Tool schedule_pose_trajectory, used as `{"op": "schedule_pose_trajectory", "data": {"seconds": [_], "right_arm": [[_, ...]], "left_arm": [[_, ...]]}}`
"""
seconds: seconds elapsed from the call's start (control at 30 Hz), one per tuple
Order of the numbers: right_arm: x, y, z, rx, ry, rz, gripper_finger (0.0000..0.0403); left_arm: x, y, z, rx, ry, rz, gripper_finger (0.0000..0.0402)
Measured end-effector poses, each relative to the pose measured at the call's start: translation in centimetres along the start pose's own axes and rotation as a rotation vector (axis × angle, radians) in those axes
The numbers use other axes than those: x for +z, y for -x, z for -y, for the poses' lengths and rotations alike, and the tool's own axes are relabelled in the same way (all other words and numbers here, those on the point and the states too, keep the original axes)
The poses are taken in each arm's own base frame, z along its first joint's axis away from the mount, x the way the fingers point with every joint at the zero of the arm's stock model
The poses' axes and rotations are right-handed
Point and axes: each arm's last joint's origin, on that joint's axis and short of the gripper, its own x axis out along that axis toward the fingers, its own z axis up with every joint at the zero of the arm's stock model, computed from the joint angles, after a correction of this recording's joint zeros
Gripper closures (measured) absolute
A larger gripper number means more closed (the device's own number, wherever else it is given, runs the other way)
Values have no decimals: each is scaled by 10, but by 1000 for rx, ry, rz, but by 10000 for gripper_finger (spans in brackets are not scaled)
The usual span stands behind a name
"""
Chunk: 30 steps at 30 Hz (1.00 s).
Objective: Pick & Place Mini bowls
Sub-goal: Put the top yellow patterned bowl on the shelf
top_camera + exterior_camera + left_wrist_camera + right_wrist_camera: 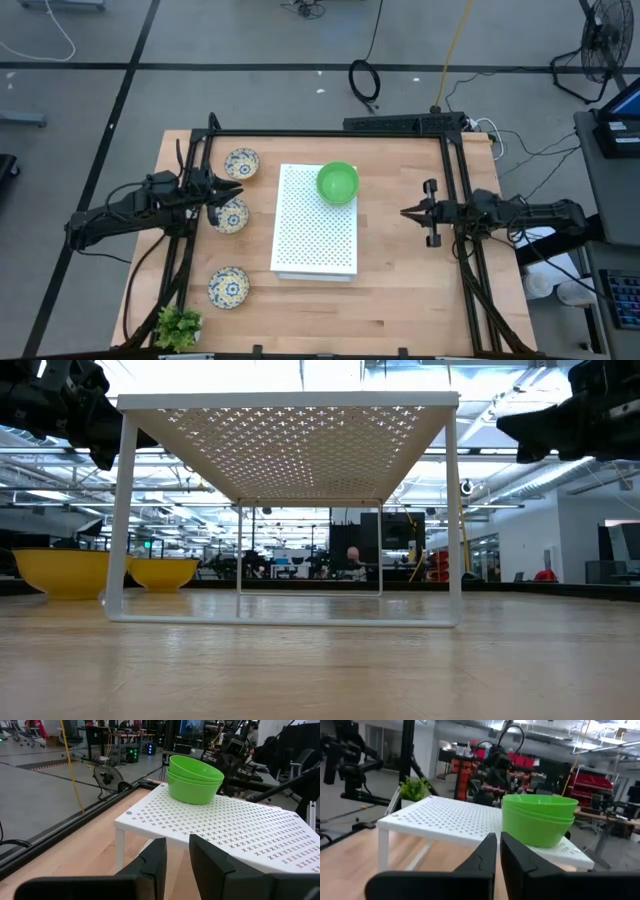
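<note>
A stack of bright green mini bowls (338, 183) (194, 780) (539, 822) stands on the far right part of the white perforated board (315, 225). Three cream patterned bowls rest on the table to the board's left: far (241, 163), middle (230, 215), near (229, 287). In the low view two of them show yellow outsides (65, 572) (160, 572). My left gripper (232, 192) (177, 862) hovers between the far and middle patterned bowls, slightly open and empty. My right gripper (408, 213) (498, 855) hangs right of the board, shut and empty.
The board is a raised shelf on thin white legs (125, 520), with open space beneath it. A small green plant (178, 326) stands at the table's near left corner. Black frame rails (460, 200) run along the table's left, right and far sides. Bare wood (400, 290) lies near and right of the board.
</note>
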Motion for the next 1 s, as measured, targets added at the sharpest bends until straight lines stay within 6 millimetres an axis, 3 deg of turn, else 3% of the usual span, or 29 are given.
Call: {"op": "schedule_pose_trajectory", "data": {"seconds": [0.17, 0.4, 1.0], "right_arm": [[-1, 0, 0, 4, 3, -9, 387], [-3, 0, -1, 6, -180, -28, 387], [-3, 0, -1, 7, -174, -31, 387]], "left_arm": [[0, 0, 0, 0, 0, 0, 314], [0, 0, 0, 1, 0, 0, 314], [0, 0, 0, 0, 0, 0, 314]]}}
